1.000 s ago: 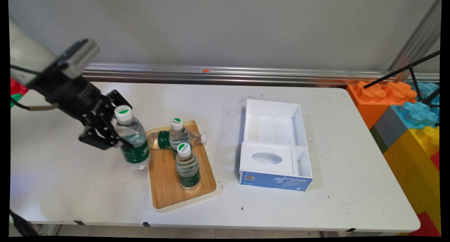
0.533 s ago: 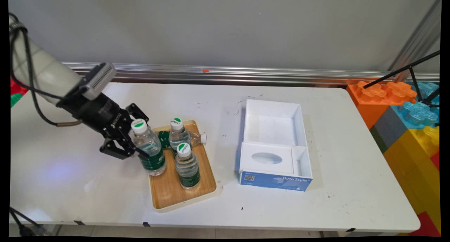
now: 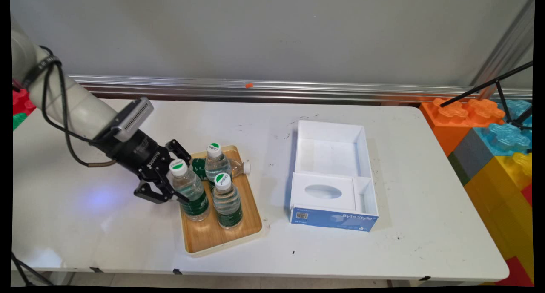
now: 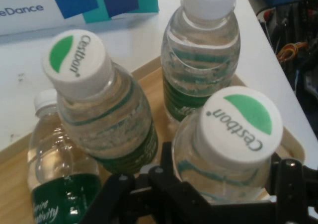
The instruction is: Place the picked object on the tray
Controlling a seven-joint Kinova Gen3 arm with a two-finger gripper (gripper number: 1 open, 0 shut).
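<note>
My gripper is shut on a clear water bottle with a green label and a white cap. It holds the bottle slightly tilted at the left side of a wooden tray. I cannot tell whether the bottle's base touches the tray. Two more bottles stand upright on the tray, one behind and one to the right. A third bottle lies flat at the tray's far end. In the hand view the held bottle sits between the fingers, close to its upright neighbours.
An open white box with a blue front stands right of the tray. Large coloured toy bricks are stacked past the table's right end, with a black stand over them. A metal rail runs along the wall.
The gripper has carried the bottle rightward and downward, from the bare table left of the tray to the tray's left side, close beside the other bottles.
</note>
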